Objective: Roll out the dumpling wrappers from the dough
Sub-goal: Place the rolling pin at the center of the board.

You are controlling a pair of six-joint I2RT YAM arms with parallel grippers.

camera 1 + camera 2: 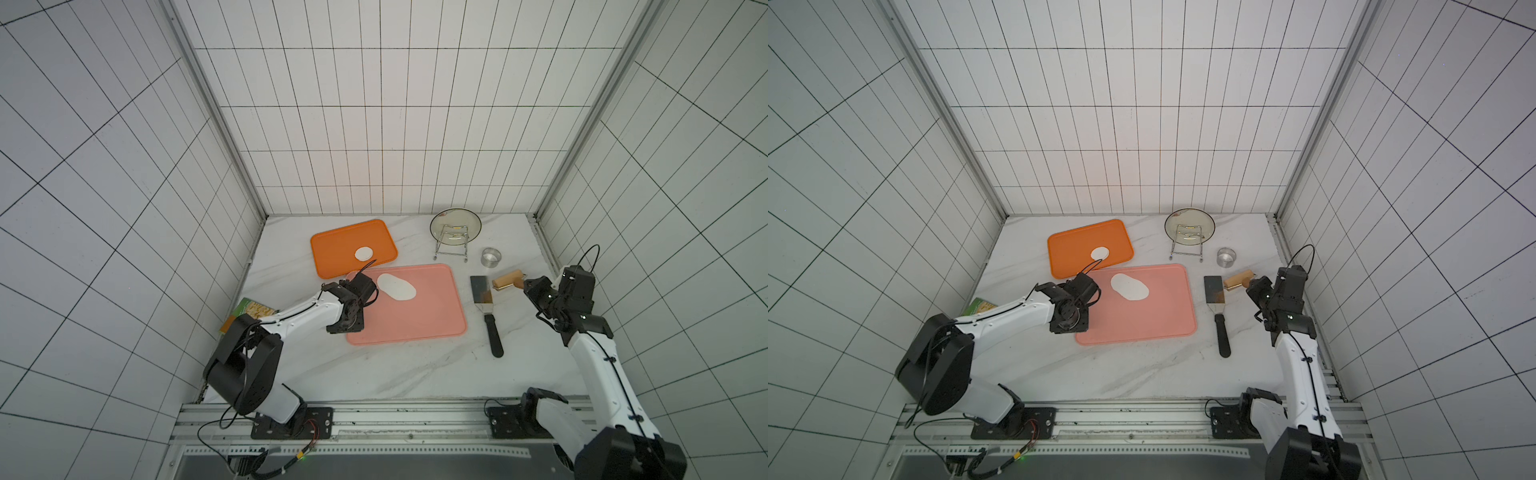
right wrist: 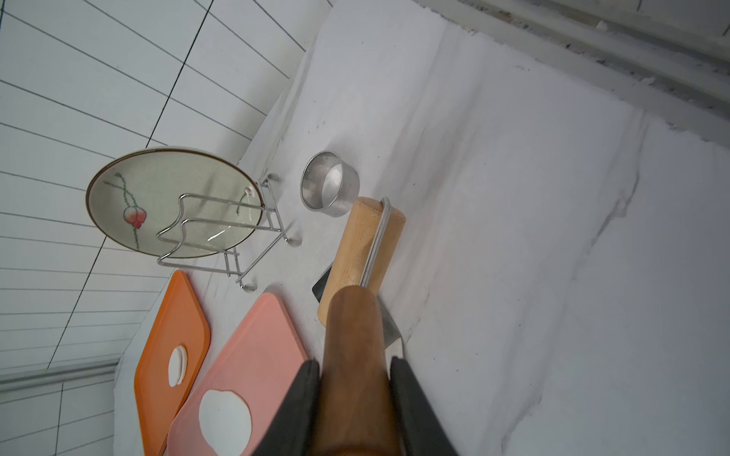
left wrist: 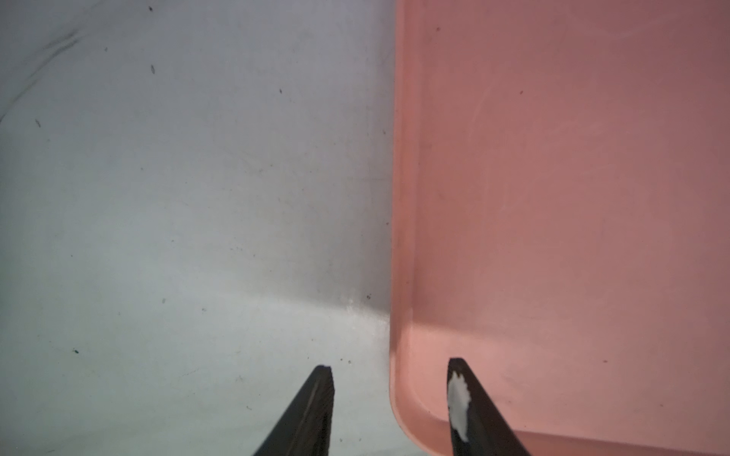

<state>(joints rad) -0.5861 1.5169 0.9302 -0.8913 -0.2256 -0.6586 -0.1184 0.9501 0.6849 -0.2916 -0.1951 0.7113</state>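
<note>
- A green and yellow printed packet [image 1: 253, 309] is seen at the left edge of the white marble bench [image 1: 415, 374], partly hidden by the left arm.
- The left gripper [image 3: 389, 365] is held spread over the near-left rim of the flat pink plastic tray [image 3: 553, 197]. Nothing is held between its fingers, and a white smear is stuck to one finger [image 3: 460, 398].
- The round white dumpling wrappers [image 1: 363, 253] are stacked on the orange rectangular tray [image 1: 332, 249], near its right edge.
- The flattened oval of white dough [image 1: 396, 287] is laid on the far-left part of the pink tray.
- A pale glazed plate [image 1: 455, 220] is propped in a wire rack [image 1: 451, 249] by the back wall.
- A steel spatula with a black handle [image 1: 486, 307] is laid just right of the pink tray.
- A small steel ring [image 1: 491, 256] is stood behind it.
- The dark handle of a pale wooden roller [image 2: 361, 244] is pinched by the right gripper [image 2: 355, 363]; whether the roller touches the bench cannot be told.
</note>
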